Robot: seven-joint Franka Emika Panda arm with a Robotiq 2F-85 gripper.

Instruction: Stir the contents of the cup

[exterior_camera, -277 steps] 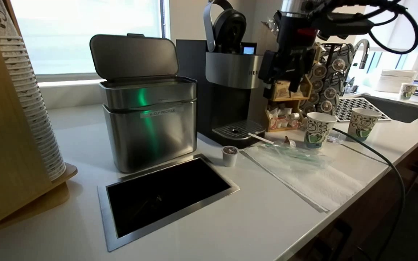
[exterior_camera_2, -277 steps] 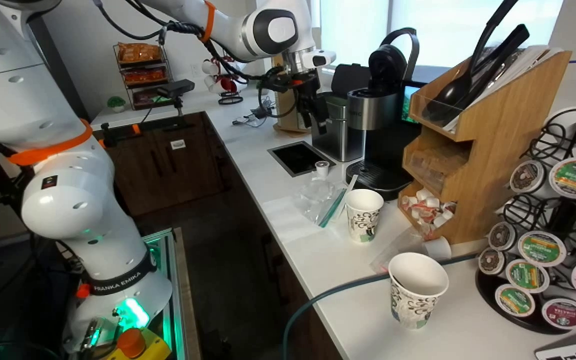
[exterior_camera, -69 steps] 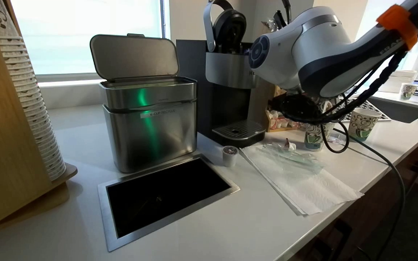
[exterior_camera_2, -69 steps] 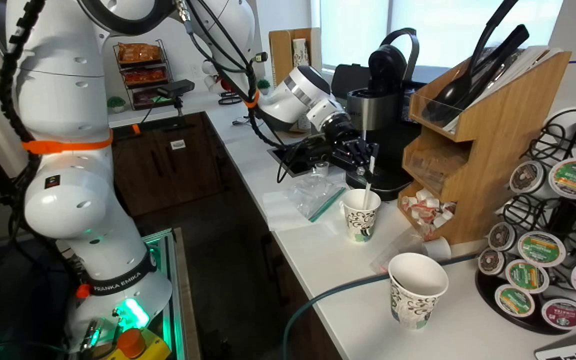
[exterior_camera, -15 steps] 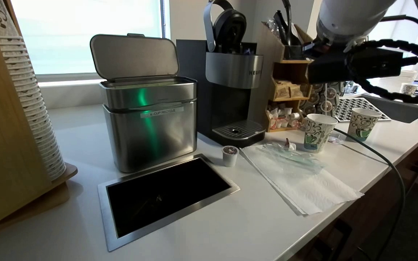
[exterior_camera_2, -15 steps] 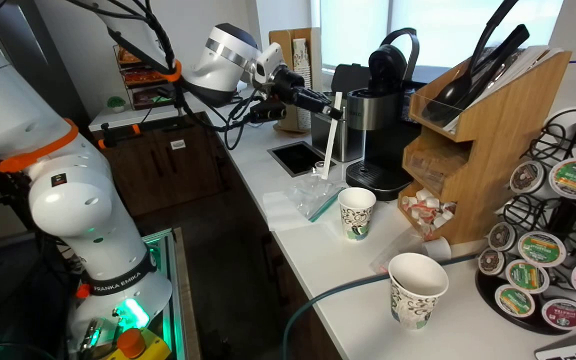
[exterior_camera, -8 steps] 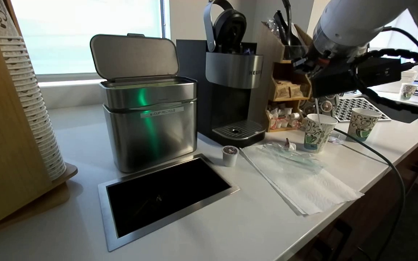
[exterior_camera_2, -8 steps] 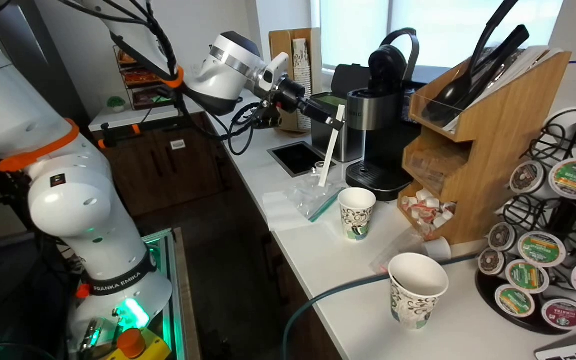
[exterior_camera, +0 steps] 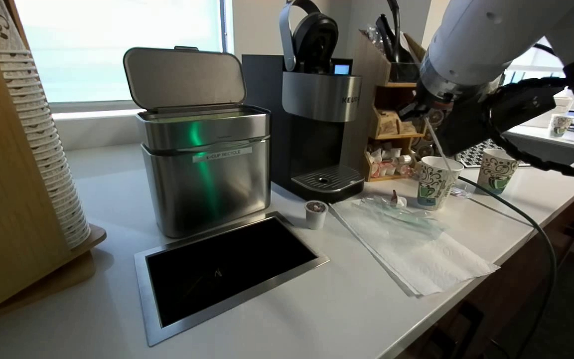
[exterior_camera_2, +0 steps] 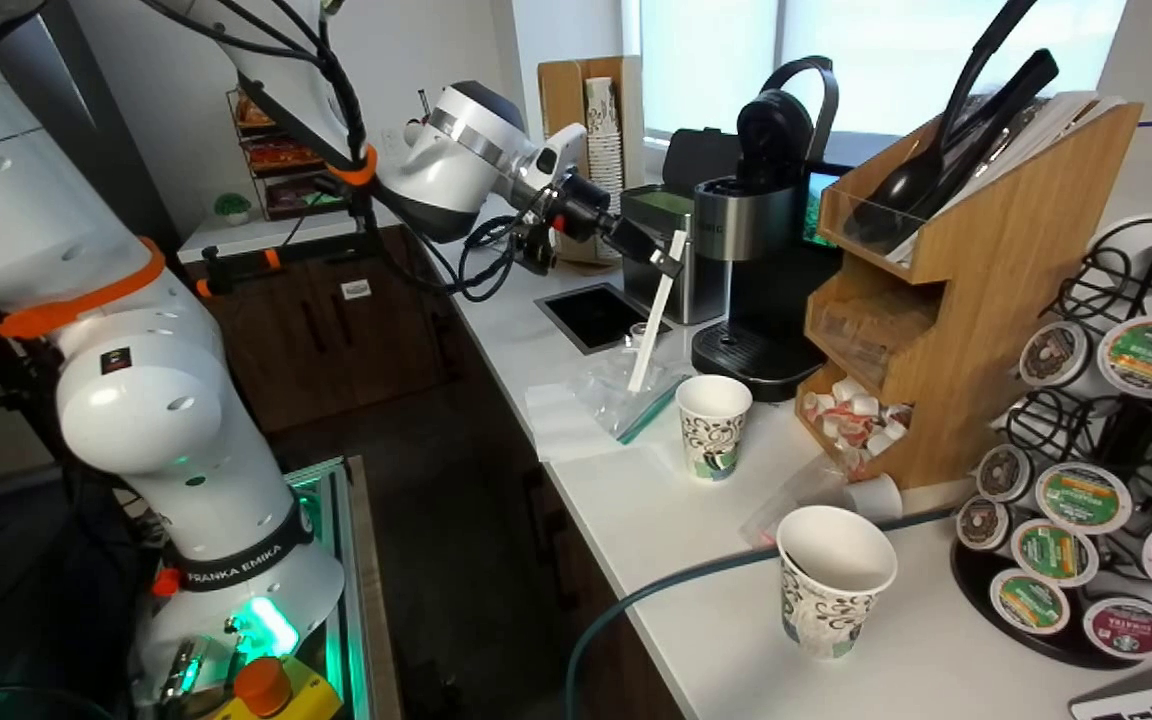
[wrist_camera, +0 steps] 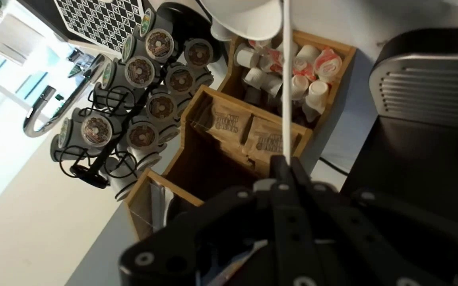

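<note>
Pinches a white stir stick (exterior_camera_2: 652,328) near its upper end, with the fingertips of the black gripper (exterior_camera_2: 668,261) clamped together on it. Holds the stick slanting in the air, with the lower end visible outside the cup (exterior_camera_2: 714,432) and seen against a clear plastic bag (exterior_camera_2: 608,395) in an exterior view. As for the cup: stands upright on the white counter (exterior_camera: 267,329), between that bag and a wooden organizer (exterior_camera_2: 1066,250), near the coffee machine (exterior_camera: 319,97); bears a dark swirling print. Shares the counter with a second paper cup (exterior_camera_2: 826,610), also upright and apart, with a dark cable (exterior_camera_2: 706,572) running between the two. In the wrist view, shows the stick rising from the fingertips across small white tubs (wrist_camera: 317,91) in the organizer's lowest compartment. Includes, in an exterior view, a steel bin (exterior_camera: 207,199) with raised lid, a single coffee pod (exterior_camera: 315,215) near it and a paper towel (exterior_camera: 436,269) under the plastic bag.
</note>
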